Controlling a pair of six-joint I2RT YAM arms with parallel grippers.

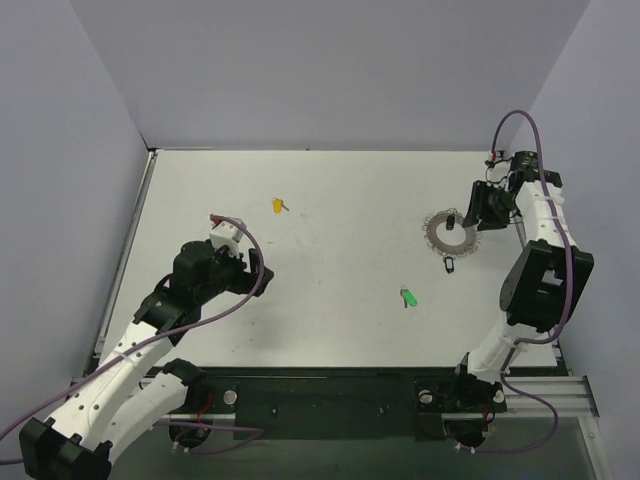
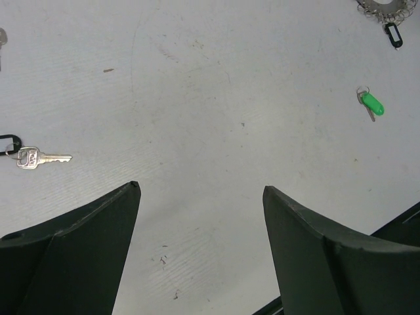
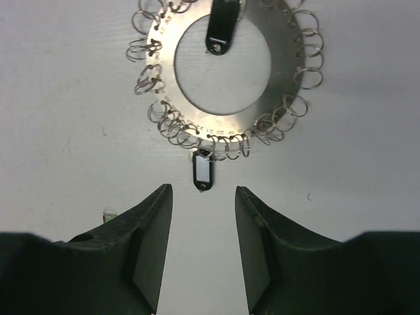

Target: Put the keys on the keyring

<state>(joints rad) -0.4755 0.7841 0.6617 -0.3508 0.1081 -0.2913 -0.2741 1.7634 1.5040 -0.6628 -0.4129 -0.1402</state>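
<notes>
wide open above the table

left gripper (image 2: 201,189) well above pale table (image 2: 210,98), fingers (image 2: 85,249) spread, gripping nothing. at left, silver key (image 2: 39,158) joined to a black tag (image 2: 10,141). at right, green-headed key (image 2: 372,104). far right, keyring (image 2: 384,6) edge, second black tag (image 2: 393,34) just beside it.

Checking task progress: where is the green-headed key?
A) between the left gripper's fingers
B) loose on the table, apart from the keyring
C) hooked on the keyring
B: the green-headed key lies alone on the table, well away from the keyring.
</notes>
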